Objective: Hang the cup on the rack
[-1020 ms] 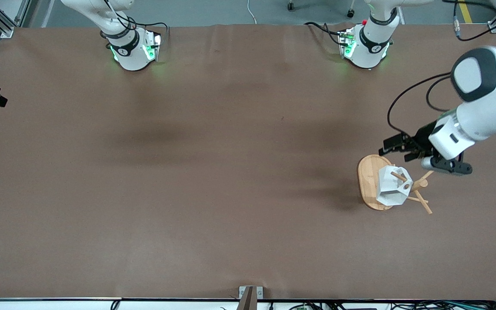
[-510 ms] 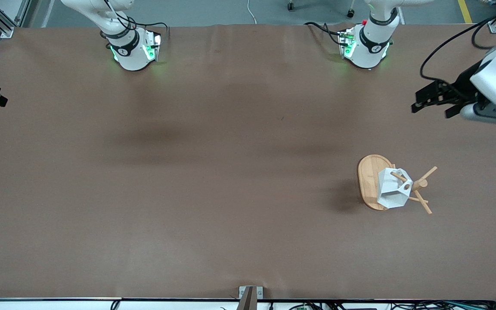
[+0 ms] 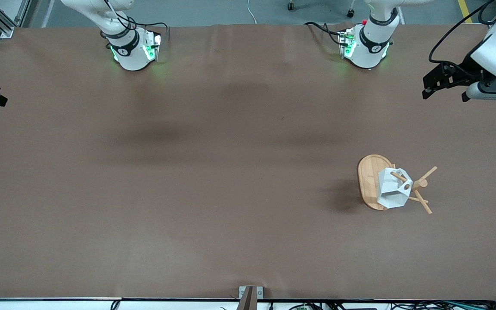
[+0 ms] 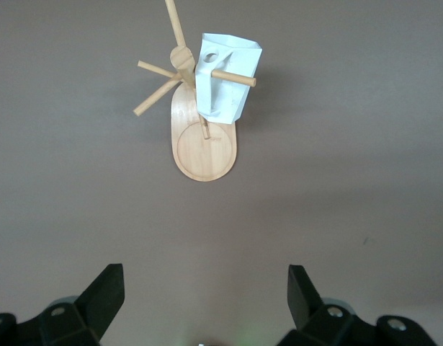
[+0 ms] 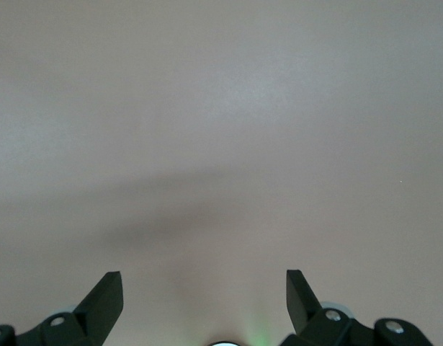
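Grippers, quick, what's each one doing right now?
Left gripper: open, holding nothing, up over bare table; the cup hangs on the rack.
Right gripper: open, holding nothing, waiting.

cup point(image 3: 392, 189) hung on a peg of the rack point(image 3: 370, 181), rack on the table point(image 3: 213, 181) toward the left arm's end

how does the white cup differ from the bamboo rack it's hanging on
The small white faceted cup is angular and closed-sided, while the light bamboo rack is a flat oval base with a round post and thin angled pegs. The cup hangs off the table, a peg through its handle hole; the rack stands on the table. The cup looks smaller than the rack. Both sit toward the left arm's end of the table, and neither is held by a gripper.
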`<state>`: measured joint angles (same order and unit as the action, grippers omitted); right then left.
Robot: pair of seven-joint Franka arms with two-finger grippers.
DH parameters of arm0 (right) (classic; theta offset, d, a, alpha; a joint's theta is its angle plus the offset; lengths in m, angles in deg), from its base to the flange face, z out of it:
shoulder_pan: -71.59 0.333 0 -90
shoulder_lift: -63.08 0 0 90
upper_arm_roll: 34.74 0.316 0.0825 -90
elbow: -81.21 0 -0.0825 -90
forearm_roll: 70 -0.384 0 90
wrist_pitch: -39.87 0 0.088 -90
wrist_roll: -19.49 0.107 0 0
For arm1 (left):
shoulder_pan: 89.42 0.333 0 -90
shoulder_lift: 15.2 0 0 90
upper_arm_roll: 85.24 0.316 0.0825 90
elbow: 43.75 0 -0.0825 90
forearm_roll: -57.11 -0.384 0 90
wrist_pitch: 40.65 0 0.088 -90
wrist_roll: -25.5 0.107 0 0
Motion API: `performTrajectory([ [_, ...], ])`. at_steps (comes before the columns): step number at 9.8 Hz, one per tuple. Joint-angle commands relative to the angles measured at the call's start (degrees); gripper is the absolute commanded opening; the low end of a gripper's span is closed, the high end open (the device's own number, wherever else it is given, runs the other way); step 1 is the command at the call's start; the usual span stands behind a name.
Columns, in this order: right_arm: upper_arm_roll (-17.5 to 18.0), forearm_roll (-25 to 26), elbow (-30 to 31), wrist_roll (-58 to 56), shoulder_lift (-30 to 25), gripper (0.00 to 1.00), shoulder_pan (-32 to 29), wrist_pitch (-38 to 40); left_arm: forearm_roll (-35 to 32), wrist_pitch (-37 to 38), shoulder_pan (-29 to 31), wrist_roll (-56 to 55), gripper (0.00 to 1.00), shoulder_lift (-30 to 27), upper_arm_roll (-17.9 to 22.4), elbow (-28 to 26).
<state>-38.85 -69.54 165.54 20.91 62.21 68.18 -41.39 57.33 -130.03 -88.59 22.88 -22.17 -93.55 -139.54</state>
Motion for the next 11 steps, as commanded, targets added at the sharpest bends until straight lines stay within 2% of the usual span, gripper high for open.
performTrajectory([
  [1,-0.1,0.5,0.0,-0.3,-0.1,1.0,-0.2,0.5,-2.7,-0.3,1.0,0.7,1.0,0.2,-0.9,-1.1],
  [3,-0.1,0.5,0.0,-0.3,-0.1,1.0,-0.2,0.5,-1.9,0.5,1.2,1.2,1.0,0.6,-0.3,0.5],
  [5,-0.1,0.5,0.0,-0.3,-0.1,1.0,-0.3,0.5,-0.5,4.0,1.2,1.3,1.0,2.8,0.5,4.7],
  [11,-0.1,0.5,0.0,-0.4,-0.1,1.0,-0.5,0.9,0.9,4.6,1.4,2.0,1.0,3.5,0.5,5.4],
])
